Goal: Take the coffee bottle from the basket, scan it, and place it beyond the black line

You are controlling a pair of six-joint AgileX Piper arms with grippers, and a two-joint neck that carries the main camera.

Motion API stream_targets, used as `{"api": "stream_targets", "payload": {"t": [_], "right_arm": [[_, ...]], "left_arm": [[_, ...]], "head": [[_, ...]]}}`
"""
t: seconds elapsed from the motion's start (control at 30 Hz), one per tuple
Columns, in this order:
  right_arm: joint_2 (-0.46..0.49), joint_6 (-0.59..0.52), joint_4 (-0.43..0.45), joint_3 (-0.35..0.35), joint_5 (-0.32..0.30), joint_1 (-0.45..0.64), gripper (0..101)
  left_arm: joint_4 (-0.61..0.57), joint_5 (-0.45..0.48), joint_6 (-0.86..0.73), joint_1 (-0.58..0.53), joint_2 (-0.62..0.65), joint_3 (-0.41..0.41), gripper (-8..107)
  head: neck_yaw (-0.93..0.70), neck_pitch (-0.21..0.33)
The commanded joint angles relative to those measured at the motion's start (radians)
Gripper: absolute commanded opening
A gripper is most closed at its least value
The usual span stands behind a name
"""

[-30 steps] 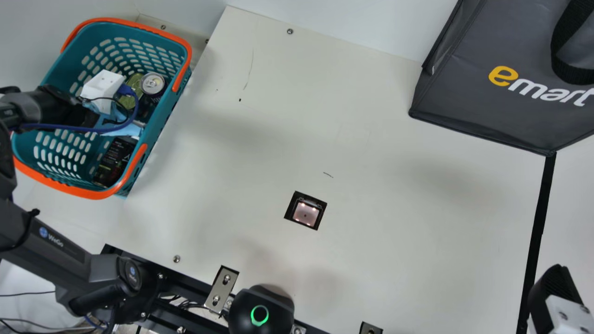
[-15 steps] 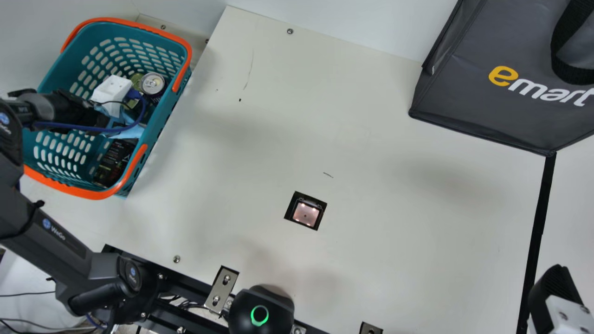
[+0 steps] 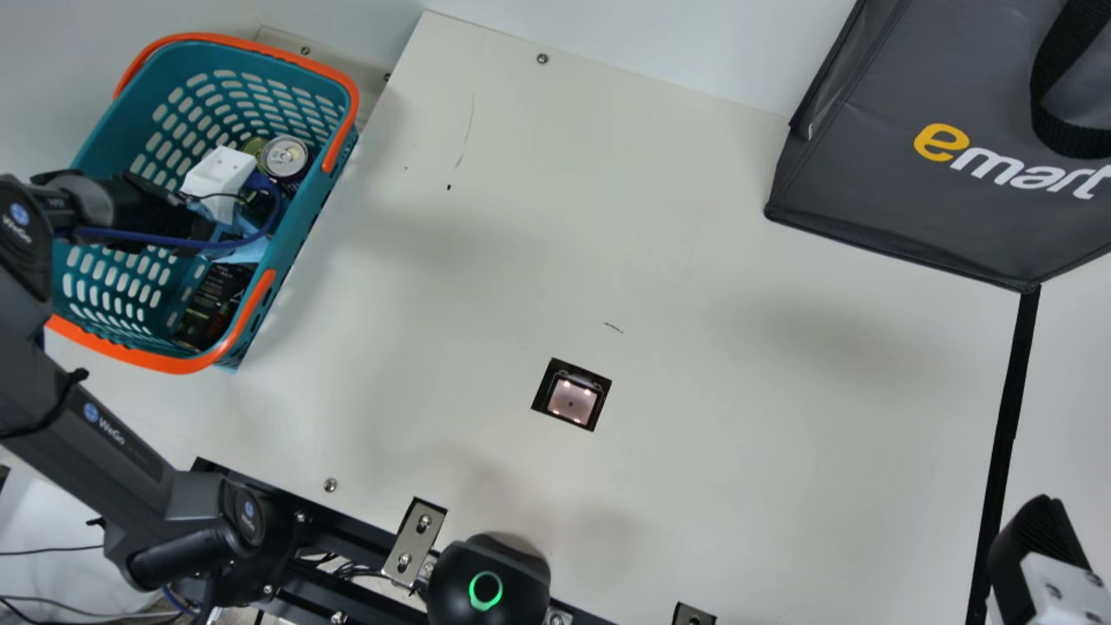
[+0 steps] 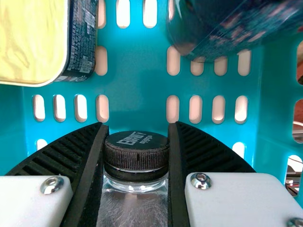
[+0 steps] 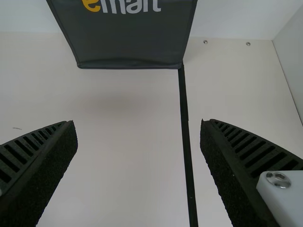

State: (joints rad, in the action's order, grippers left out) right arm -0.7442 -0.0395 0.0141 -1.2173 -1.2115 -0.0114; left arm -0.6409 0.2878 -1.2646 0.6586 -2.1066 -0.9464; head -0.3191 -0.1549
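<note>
Presently, we have the transparent coffee bottle with a black ribbed cap (image 4: 136, 152) inside the perforated teal basket with orange handles (image 3: 156, 360). Our left gripper (image 3: 217, 174) is down in that basket, its two fingers clamped on the bottle, one against each side of the cap, as our left wrist view shows. Near the bottle we see a rectangular tin with a pale yellow top (image 4: 31, 42), and in the main view a round silver-topped can (image 3: 285, 156) stands in the basket too. Our right gripper (image 3: 1041, 555) is beside the long black line (image 3: 1007, 425), its fingers wide apart above the cream table (image 3: 738, 260). Between basket and line, we find the square scanner window (image 3: 573, 401) set into the tabletop, its lights glowing. The line runs up to a corner of the dark grey bag (image 3: 868, 200).
</note>
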Motion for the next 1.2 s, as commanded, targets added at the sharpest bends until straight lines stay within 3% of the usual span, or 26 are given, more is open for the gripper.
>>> {"api": "stream_targets", "payload": {"t": [0.0, 0.03, 0.5, 1.17], "right_arm": [[0.0, 0.0, 0.0, 0.0, 0.0, 0.0, 91], [0.0, 0.0, 0.0, 0.0, 0.0, 0.0, 91], [0.0, 0.0, 0.0, 0.0, 0.0, 0.0, 91], [0.0, 0.0, 0.0, 0.0, 0.0, 0.0, 91]], "left_arm": [[-0.003, 0.005, -0.006, 0.0, 0.009, -0.004, 16], [-0.004, 0.01, -0.007, 0.0, 0.015, -0.007, 10], [-0.037, 0.119, -0.041, 0.021, 0.143, -0.035, 10], [0.008, 0.299, -0.017, 0.093, 0.37, -0.028, 10]], "head": [[-0.002, 0.017], [-0.002, 0.017], [-0.002, 0.017], [-0.002, 0.017]]}}
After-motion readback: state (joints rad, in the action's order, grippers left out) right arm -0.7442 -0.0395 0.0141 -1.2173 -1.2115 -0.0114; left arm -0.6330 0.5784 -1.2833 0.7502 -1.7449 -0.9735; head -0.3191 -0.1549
